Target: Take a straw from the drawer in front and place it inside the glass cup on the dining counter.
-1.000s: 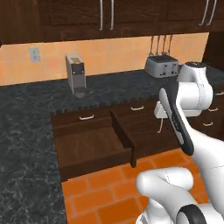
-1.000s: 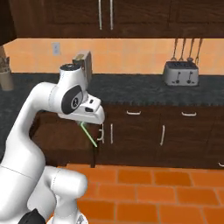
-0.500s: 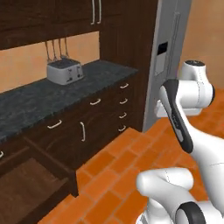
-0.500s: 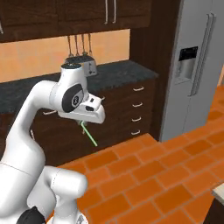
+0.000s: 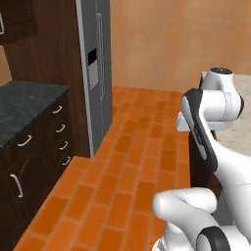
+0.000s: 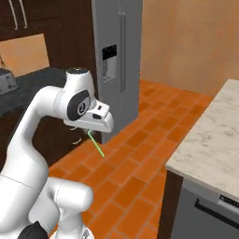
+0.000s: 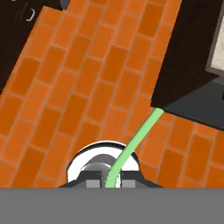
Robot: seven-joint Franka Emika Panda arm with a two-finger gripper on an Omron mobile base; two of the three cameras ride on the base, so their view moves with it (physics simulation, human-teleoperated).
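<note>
While hanging over orange brick floor (image 6: 140, 158), my gripper (image 7: 109, 183) is clamped tight on the straw (image 7: 135, 139), jaws pinched w/ only its thin stem between them. Hand view: straw rises from betw. my fingertips, curves slightly, runs up-right as a light-green line; its far end overlaps the dark corner of the counter base (image 7: 188, 65). Can't tell if bent end is the one in my grip. Right base view: straw (image 6: 95, 143) pokes out below my hand, slanting down and to the right, free end in air above floor, touching nothing.

Dining counter (image 6: 212, 140): beige, marble-veined top on right of right base view, dark wood base under it, well apart from my hand. A strip of same top also at right edge of left base view (image 5: 235, 132), behind arm.

Fridge (image 6: 116, 60): tall grey, dispenser panel in door, vertical handle; stands beyond my hand, next to dark cabinets (image 5: 44, 147) w/ curved silver pulls and black speckled top. Toaster (image 6: 5, 80) at far left edge on that top
</note>
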